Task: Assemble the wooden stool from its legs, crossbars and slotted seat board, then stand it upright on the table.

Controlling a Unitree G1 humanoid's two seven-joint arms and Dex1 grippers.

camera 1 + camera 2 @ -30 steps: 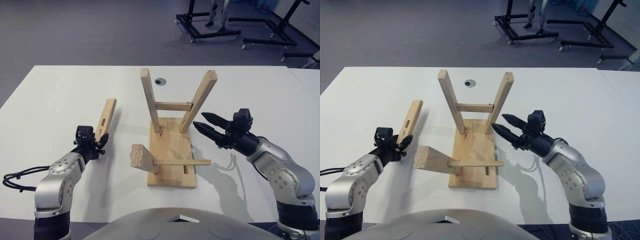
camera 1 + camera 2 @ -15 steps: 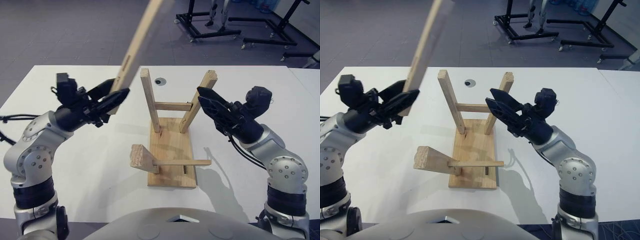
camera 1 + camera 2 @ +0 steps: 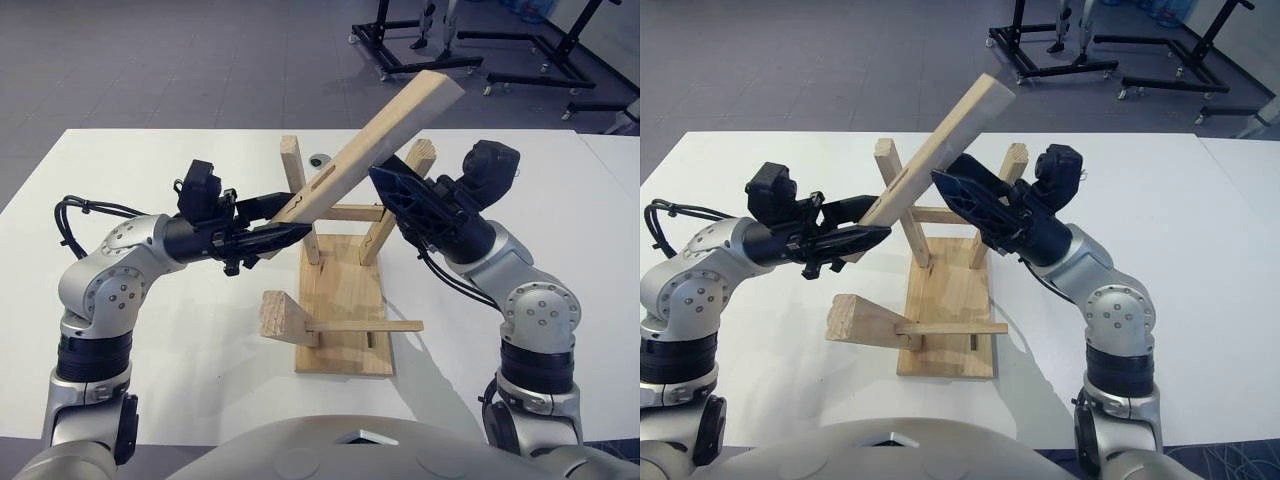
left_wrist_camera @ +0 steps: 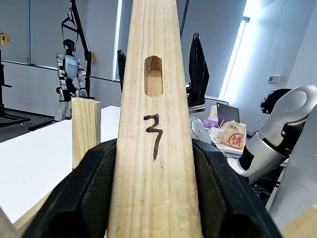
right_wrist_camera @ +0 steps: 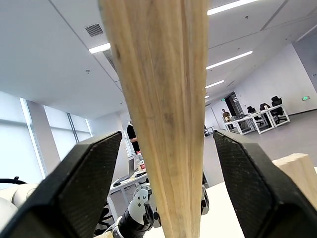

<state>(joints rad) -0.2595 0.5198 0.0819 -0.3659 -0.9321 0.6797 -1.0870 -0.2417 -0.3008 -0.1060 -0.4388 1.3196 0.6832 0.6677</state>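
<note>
Leg [image 3: 385, 135] tight in left end effector [image 3: 290, 216], right end effector [image 3: 385, 185] agape astride, stool [image 3: 345, 290] behind

We see a white worktop [image 3: 120, 180] with a small round grommet [image 3: 319, 159] set into it near the far edge. A wooden seat board [image 3: 345, 350] lies flat on it at the middle, its long side running away from us. Two legs stand up from the board's far end, the left one [image 3: 291, 155] and the right one [image 3: 422, 160] leaning towards each other at the foot, with a crossbar [image 3: 345, 212] joining them. Nearer to us a third leg [image 3: 283, 315] stands up, its thick end jutting past the board's left edge, and its crossbar [image 3: 372, 325] reaches over the board towards the right.
</note>
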